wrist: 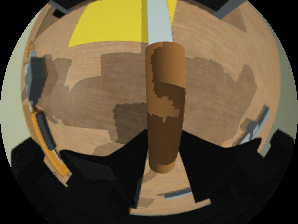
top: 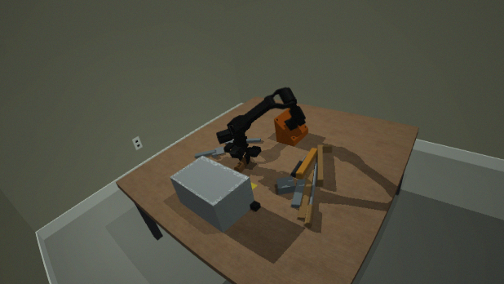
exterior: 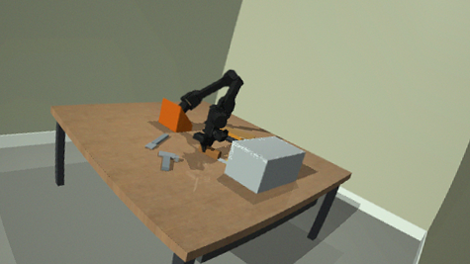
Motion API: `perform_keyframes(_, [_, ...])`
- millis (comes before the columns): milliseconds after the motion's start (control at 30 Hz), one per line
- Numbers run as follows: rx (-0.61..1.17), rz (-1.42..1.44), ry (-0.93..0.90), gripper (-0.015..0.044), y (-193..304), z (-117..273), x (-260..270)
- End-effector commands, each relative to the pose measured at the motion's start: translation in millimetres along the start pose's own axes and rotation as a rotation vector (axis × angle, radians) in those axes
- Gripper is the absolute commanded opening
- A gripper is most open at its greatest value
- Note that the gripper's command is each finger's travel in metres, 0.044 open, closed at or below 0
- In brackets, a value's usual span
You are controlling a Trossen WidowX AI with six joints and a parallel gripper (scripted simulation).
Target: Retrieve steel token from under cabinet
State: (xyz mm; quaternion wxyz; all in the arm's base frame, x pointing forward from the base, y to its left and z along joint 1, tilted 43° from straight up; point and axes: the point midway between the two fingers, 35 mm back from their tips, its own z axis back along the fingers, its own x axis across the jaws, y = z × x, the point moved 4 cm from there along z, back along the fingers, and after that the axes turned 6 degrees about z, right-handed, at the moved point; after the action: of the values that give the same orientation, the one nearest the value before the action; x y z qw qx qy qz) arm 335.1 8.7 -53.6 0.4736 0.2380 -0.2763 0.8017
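Observation:
My gripper (top: pixel 247 161) (exterior: pixel 204 148) (wrist: pixel 161 132) is shut on the brown wooden handle (top: pixel 240 166) (exterior: pixel 210 153) (wrist: pixel 166 100) of a tool, low over the table in front of the cabinet. The tool's flat grey blade (exterior: pixel 222 160) (wrist: pixel 160 22) points toward the cabinet (top: pixel 210 179) (exterior: pixel 246 166) and passes over the yellow marked area (top: pixel 254 186) (wrist: pixel 107 25). Its far end is out of the wrist view. The cabinet hides part of the marked area in the top view. The steel token cannot be seen in any view.
A grey T-shaped piece (exterior: pixel 165 161) and a grey bar (exterior: pixel 157 140) lie to one side. On the other side are grey blocks (top: pixel 285 185) (wrist: pixel 36 80), an orange bar (top: pixel 307 164) (wrist: pixel 41 139) and long wooden pieces (top: pixel 320 169). A small black block (top: pixel 255 206) is beside the cabinet.

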Motion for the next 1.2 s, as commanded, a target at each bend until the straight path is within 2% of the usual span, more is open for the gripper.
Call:
perform_keyframes(0, [-0.004,0.003,0.001,0.0,-6,0,-1])
perform_keyframes(1167, [-0.005,0.004,0.001,0.0,-44,1,-4])
